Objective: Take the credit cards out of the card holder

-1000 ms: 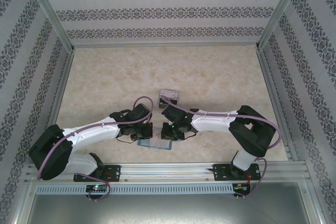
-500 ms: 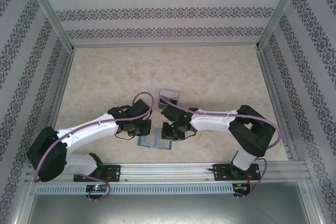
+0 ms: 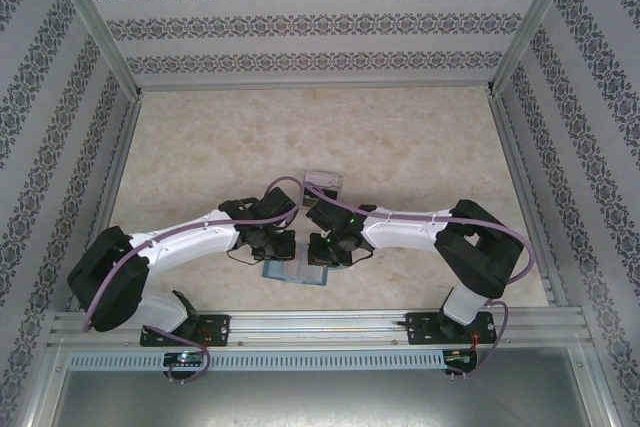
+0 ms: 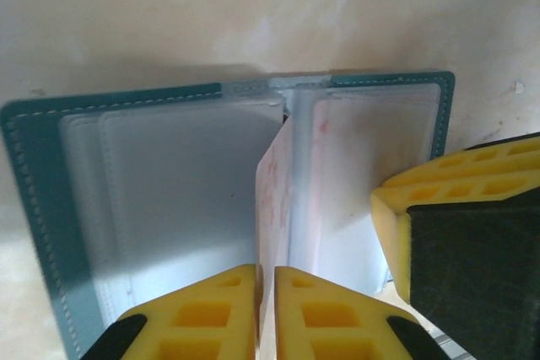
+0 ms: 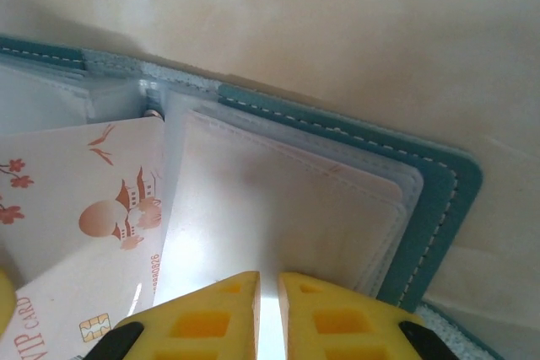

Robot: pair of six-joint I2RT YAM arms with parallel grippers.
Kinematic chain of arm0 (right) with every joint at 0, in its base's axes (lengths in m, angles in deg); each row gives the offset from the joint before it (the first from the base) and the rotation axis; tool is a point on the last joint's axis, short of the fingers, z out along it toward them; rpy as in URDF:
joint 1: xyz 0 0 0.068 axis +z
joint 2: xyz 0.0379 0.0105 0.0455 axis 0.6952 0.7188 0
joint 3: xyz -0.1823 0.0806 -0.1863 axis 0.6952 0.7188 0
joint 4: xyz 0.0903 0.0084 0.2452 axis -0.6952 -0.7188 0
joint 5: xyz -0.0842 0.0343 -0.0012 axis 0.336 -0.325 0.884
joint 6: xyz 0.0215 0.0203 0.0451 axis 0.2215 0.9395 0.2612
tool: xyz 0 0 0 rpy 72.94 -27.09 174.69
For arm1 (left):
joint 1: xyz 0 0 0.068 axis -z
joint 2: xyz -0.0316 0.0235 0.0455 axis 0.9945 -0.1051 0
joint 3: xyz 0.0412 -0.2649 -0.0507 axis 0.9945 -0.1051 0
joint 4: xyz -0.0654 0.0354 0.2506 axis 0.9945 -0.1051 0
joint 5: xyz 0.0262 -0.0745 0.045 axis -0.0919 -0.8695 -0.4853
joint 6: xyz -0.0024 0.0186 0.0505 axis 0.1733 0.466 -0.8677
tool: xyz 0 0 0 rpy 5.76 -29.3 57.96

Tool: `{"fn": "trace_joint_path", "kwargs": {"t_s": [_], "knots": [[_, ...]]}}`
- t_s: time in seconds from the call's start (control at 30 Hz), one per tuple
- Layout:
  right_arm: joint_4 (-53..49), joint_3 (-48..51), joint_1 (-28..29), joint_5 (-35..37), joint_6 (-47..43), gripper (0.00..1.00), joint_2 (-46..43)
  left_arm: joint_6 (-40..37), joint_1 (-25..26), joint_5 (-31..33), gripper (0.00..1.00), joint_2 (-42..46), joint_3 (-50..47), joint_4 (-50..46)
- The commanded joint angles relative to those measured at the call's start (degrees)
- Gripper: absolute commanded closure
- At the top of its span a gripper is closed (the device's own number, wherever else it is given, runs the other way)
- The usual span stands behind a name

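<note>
Left wrist, claw (image 4: 267, 309) parted around card (image 4: 272, 200), holder (image 4: 34, 174) open

Card holder (image 4: 34, 191): teal, lies open & flat, clear pockets up, spine straight ahead of the left gripper (image 4: 267, 309) jaws. 1 pale credit card (image 4: 274, 200), red print, stands on edge, its lower end between those jaws.

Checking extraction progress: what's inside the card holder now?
Frosted pockets line the card holder. A pale card with red print stands out at the fold, between the left gripper's jaws. The pocket layers hide whatever else they hold.
</note>
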Motion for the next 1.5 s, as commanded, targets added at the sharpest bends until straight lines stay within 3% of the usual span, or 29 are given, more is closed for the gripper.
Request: {"fn": "trace_joint_path", "kwargs": {"t_s": [0.0,0.37,0.6,0.73,0.97,1.27,1.47], "knots": [[-3.5,0.1,0.7,2.4,-0.9,0.83,2.1,0.6,0.3,-2.2,0.83,-1.1,1.1,2.1],[-5.5,-0.6,0.7,3.3,-1.6,0.83,0.1,-0.2,0.8,0.4,0.91,1.0,2.3,-0.7],[-10.3,-2.6,-0.5,4.8,-4.2,0.83,-5.8,-10.1,0.6,1.0,0.95,5.6,3.8,-3.4],[-14.4,-3.3,-2.4,6.0,-5.7,0.82,-10.5,-21.2,0.6,-1.9,0.95,6.0,5.4,-4.5],[-21.2,-2.0,-7.6,8.0,-7.9,0.82,-19.3,-49.2,0.6,-4.5,1.0,8.9,7.0,-4.1],[-26.0,1.7,-13.4,8.4,-8.8,0.82,-31.0,-83.6,0.6,-3.1,1.0,6.4,13.7,-12.1],[-28.5,2.8,-15.1,8.6,-8.9,0.82,-35.2,-96.8,-1.1,1.2,1.0,-0.2,20.7,-14.8]]}}
